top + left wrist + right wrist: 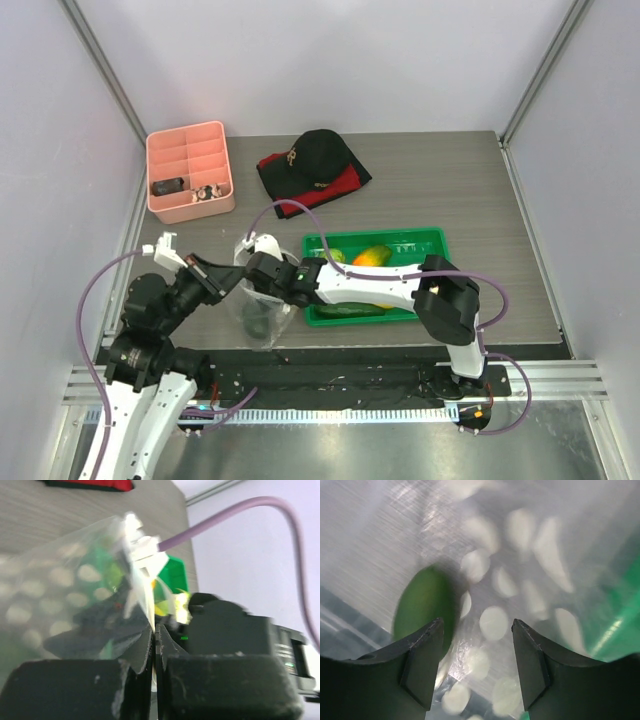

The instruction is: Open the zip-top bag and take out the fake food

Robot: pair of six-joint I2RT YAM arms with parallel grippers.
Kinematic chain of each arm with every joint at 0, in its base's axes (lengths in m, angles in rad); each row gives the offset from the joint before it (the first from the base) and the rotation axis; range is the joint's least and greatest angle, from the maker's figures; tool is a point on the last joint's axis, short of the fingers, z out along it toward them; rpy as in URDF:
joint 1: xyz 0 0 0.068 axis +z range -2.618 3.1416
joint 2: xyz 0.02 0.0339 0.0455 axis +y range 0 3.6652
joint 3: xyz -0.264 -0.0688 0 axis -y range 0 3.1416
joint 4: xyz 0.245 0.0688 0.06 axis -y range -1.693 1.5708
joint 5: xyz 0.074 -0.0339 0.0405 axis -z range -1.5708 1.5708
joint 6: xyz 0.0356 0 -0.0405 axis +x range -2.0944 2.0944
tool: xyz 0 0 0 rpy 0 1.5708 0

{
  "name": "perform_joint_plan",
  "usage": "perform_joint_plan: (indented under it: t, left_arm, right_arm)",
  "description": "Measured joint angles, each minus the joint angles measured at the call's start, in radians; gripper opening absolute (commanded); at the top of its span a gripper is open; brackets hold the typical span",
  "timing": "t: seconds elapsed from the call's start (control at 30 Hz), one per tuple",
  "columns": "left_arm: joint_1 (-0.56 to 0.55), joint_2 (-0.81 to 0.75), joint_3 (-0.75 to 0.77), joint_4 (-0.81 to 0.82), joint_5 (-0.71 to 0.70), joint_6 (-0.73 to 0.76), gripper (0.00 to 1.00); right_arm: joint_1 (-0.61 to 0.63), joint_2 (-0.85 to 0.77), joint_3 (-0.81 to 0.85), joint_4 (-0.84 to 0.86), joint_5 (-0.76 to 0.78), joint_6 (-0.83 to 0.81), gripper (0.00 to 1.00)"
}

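The clear zip-top bag (252, 300) stands on the table just left of the green tray (425, 238). My left gripper (228, 283) is shut on the bag's upper edge, and the plastic (75, 590) spreads out from between its closed jaws (155, 632). My right gripper (258, 285) is open and reaches into the bag's mouth. In the right wrist view its fingers (477, 630) are spread, with crinkly plastic (520, 555) around them and a dark green fake food piece (422, 610) at the left finger, not gripped. Orange and yellow pieces (370, 257) and a cucumber (350, 310) lie in the tray.
A pink divided organiser (190, 172) sits at the back left. A black cap on a red cloth (315, 160) lies at the back centre. The right arm's forearm (370, 285) stretches over the tray. A metal rail (350, 380) runs along the near table edge.
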Motion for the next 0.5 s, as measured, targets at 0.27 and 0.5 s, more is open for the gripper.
perform_joint_plan:
  t: [0.27,0.5]
  left_arm:
    - [0.000,-0.005,0.072,-0.008,0.003,0.036,0.00]
    - [0.000,-0.109,-0.014,-0.099,-0.034,0.053,0.00]
  right_arm:
    - [0.007,0.008,0.148,-0.110,0.087,-0.128,0.74]
    - [0.007,0.036,0.154,-0.117,0.080,-0.134,0.75]
